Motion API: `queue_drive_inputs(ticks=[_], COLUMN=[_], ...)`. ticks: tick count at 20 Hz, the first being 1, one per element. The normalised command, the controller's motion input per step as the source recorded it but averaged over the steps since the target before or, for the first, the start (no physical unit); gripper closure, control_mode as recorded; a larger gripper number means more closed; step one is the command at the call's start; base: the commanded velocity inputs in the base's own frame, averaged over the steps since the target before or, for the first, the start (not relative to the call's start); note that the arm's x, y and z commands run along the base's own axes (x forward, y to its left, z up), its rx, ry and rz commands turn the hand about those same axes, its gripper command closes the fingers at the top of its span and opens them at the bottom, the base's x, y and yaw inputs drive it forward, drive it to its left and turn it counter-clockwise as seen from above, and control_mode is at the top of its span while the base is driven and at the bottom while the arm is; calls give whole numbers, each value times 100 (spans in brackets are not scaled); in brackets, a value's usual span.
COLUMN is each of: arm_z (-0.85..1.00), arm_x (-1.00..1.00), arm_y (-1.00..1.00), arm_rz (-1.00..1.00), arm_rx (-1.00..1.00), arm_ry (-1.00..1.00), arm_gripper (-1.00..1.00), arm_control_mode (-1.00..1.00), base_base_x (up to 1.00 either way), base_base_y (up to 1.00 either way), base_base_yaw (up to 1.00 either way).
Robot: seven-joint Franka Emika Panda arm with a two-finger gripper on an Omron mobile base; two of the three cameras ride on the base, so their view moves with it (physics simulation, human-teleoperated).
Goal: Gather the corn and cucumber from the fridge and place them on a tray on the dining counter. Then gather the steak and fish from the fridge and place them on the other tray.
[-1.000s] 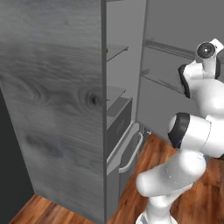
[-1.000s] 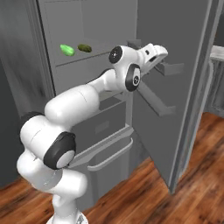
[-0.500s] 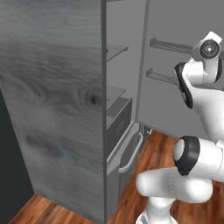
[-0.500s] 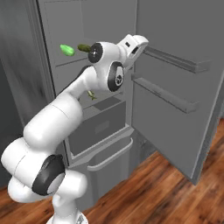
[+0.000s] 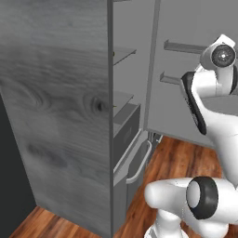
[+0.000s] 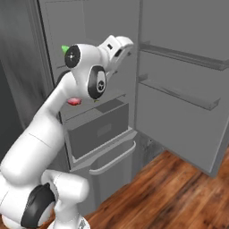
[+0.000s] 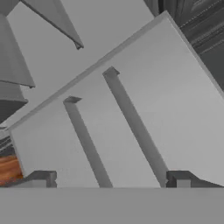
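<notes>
Corn point(image 6: 65, 48) shows you just a bright green tip on an upper shelf of the fridge point(image 5: 69, 116), poking out from behind the arm's wrist joint. Lower down you can see the steak point(image 6: 74, 101), a pink-red slab on the shelf just above the drawer point(image 6: 96, 129). Your gripper point(image 7: 109, 177) has its fingertips point(image 7: 41, 177) spread wide apart with nothing between them, facing the inner side of the open fridge door point(image 6: 183, 80) and its two rails.
</notes>
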Motion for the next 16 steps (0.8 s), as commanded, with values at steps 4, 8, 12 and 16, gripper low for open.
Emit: queue_drive_inputs(ticks=[4, 8, 12, 16], arm_z=[-1, 0, 0, -12], arm_x=[-86, -84, -84, -80], arm_y=[13, 28, 43, 47], arm_rz=[0, 0, -1, 0], arm_rx=[41, 46, 43, 30], arm_ry=[-2, 0, 0, 0], arm_gripper=[-100, -100, -100, -100], arm_control_mode=[-100, -100, -100, -100], base_base_x=[0, 0, 0, 0], base_base_y=[0, 0, 0, 0], base_base_yaw=[0, 0, 0, 0])
